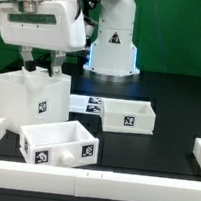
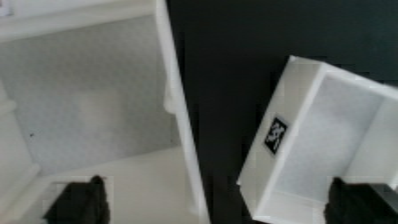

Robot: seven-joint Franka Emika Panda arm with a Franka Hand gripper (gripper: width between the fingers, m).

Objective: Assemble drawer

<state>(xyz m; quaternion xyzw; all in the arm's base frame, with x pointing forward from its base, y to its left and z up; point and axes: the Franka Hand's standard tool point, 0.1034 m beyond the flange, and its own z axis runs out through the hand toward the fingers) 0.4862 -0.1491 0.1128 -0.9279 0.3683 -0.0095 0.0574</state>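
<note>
Jaws apart over the housing, both trays not yet in.

The jaws stand wide apart and grip nothing, hanging just above the top edge of the drawer's big housing (image 1: 18,102) at the exterior view's left. In the wrist view its thin wall (image 2: 175,120) runs between the fingertips (image 2: 80,200). The near tray (image 1: 59,144), knob forward, sits on the counter (image 1: 169,101) just in front of the housing, and the far tray (image 1: 127,117) lies well apart toward the exterior view's right. A careless descent or sideways swing would likely catch a finger on that wall, skidding or tipping the light housing. It could also knock the near tray askew, spoiling its line for sliding in.
</note>
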